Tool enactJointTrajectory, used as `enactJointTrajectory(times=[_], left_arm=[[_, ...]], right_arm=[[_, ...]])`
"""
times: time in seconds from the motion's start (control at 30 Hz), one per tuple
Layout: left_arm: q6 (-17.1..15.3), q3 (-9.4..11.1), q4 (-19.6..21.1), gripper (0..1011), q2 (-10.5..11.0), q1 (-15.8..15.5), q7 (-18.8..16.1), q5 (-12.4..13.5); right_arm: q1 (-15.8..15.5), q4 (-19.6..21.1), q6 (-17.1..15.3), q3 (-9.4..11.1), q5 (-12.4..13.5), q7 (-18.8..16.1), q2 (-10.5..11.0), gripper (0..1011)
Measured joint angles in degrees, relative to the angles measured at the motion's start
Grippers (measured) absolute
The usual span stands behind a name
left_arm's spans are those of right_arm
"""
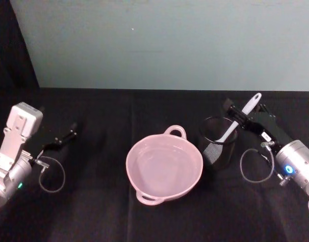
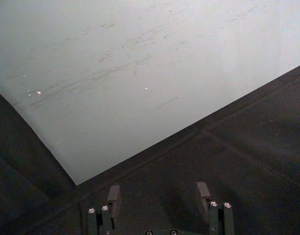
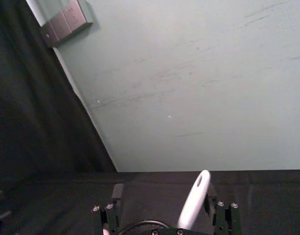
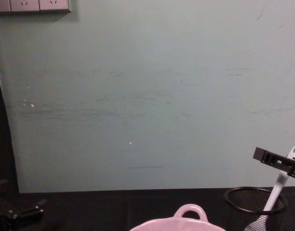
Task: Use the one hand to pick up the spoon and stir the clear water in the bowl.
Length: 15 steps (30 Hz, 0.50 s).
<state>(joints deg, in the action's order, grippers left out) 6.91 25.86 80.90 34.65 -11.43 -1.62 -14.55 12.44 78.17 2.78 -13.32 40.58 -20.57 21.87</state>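
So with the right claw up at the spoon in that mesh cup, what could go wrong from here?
1. The spoon leans in the mesh cup, handle between the right claw fingers; they look open, so closing off-centre may let it slip.
2. Lifting at an angle might catch the cup and tip it.
3. The bowl sits close beside the cup and holds water; a knocked cup or a fast swing could spill it.
The left claw is parked far left.
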Motion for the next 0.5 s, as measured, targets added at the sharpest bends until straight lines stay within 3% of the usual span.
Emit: enactJointTrajectory(times=[0.17,0.5], left_arm=[[0.00,0.00,0.00,1005,0.00,0.00,0.00,0.00],[0.00,0.00,0.00,1005,0.00,0.00,0.00,0.00]], right_arm=[[0.33,-0.17,0.47,-0.10,-2.95,0.82,0.52,1002],[-0.86,3.76,1.69,-1.74,-13.40,4.58,2.74,1002]])
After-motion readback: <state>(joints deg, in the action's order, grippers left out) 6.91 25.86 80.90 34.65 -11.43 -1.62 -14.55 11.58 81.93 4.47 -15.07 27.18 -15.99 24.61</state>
